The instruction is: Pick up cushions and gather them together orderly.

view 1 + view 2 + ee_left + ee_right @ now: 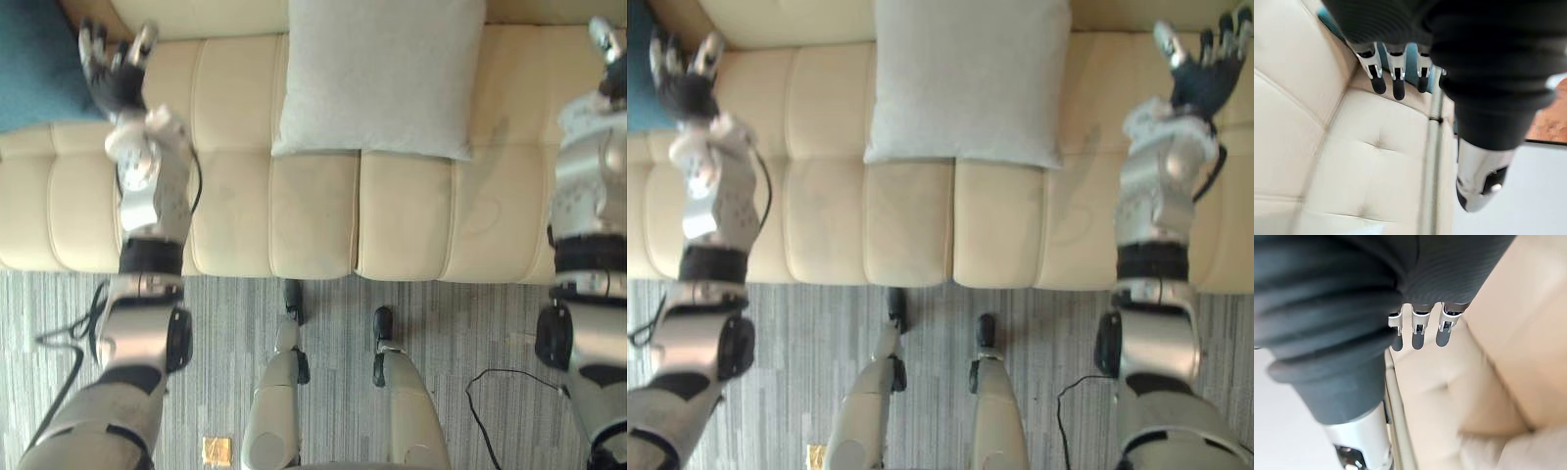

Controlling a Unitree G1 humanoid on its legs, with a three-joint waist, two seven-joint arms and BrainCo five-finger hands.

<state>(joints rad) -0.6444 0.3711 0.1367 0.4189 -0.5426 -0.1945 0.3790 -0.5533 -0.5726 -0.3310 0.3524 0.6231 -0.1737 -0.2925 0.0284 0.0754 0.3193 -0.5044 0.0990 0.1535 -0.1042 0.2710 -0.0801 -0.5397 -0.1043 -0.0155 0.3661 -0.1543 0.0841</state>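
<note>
Cushions: pale grey square fabric cushion (377,73) lying upper centre on cream leather sofa (313,215); teal fabric cushion (34,64) sitting upper left.
Left hand (113,69): hovering spread, empty, near teal cushion.
Right hand (1205,69): hovering spread, empty, upper right.

The teal cushion (34,69) just beside my left hand (116,73) ran off the picture's edge, and from the wrist my fingers (1395,81) hid most of it. The grey cushion (377,73), between my left hand and my right hand (1205,69), was cut off at its far end. A yellowish scrap (217,450) on the floor (470,323) was too small to tell.
</note>
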